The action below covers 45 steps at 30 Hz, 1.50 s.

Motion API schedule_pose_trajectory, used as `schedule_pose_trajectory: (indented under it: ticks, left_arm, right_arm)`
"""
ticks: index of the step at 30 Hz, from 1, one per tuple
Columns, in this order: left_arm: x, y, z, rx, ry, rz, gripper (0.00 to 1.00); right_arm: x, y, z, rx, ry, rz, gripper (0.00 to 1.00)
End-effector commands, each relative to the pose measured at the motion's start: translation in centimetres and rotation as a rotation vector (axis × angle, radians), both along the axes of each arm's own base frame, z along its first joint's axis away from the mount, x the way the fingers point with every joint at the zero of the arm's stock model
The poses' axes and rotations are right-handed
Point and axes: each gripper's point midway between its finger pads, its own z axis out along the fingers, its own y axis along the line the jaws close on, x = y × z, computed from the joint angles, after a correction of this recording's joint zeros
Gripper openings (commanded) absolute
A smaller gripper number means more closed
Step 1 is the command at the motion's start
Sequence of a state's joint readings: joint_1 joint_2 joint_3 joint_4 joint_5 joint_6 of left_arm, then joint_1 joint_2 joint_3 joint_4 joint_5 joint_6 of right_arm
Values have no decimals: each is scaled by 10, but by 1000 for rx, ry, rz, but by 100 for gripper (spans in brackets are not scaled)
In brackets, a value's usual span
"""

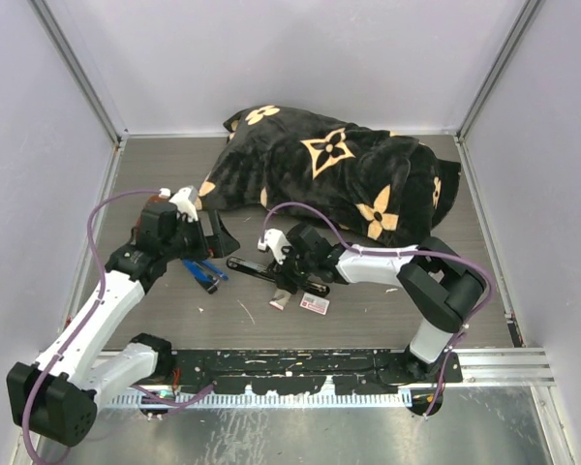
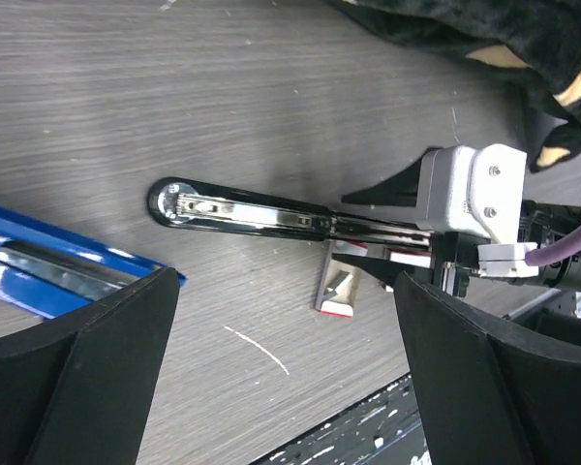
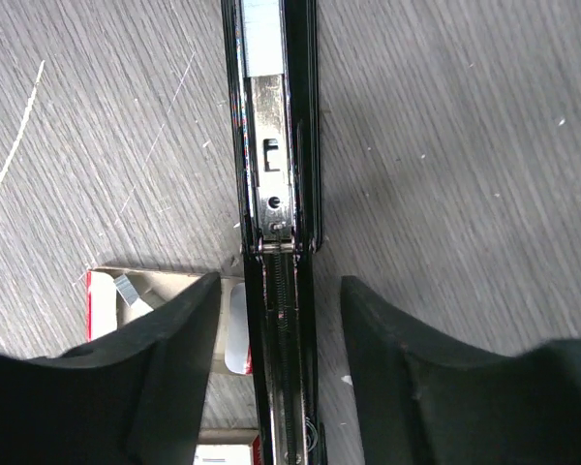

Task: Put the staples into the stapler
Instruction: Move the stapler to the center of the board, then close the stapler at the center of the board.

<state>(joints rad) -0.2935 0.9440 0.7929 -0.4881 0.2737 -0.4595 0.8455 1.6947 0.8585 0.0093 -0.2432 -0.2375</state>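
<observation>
We see the right gripper (image 3: 281,283) spread astride the black stapler (image 3: 271,145), staples box (image 3: 111,310) at nine o'clock in its wrist view, left gripper (image 2: 286,281) spread wide.

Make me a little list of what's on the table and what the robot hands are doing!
black stapler: lying open on the table, metal track showing
staples: small white-and-red box beside the black stapler
blue stapler: near the left arm
right fingers: apart, one each side of the black stapler
left fingers: wide open, holding nothing
blanket: black with tan flowers, at the back
</observation>
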Motion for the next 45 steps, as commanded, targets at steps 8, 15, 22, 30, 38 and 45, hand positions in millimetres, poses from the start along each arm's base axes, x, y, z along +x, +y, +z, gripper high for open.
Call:
schedule_pose_trajectory:
  ticks: [8, 15, 22, 30, 38, 45]
  left_arm:
    - [22, -42, -19, -47, -17, -30, 94]
    - [34, -57, -44, -10, 17, -63, 78]
    - [34, -67, -69, 1, 87, -83, 66]
    - [33, -63, -83, 16, 107, -62, 64]
    - [34, -63, -88, 24, 115, -62, 61]
    - [35, -62, -95, 39, 122, -63, 60]
  right_arm:
    - [20, -12, 100, 307, -81, -268, 82]
    - [-9, -57, 88, 342, 34, -430, 82]
    - [-23, -85, 48, 222, 78, -507, 80]
    - [-19, -84, 35, 175, 94, -515, 79]
    - [-23, -70, 28, 155, 139, -434, 78]
    - [-17, -70, 21, 131, 135, -452, 70]
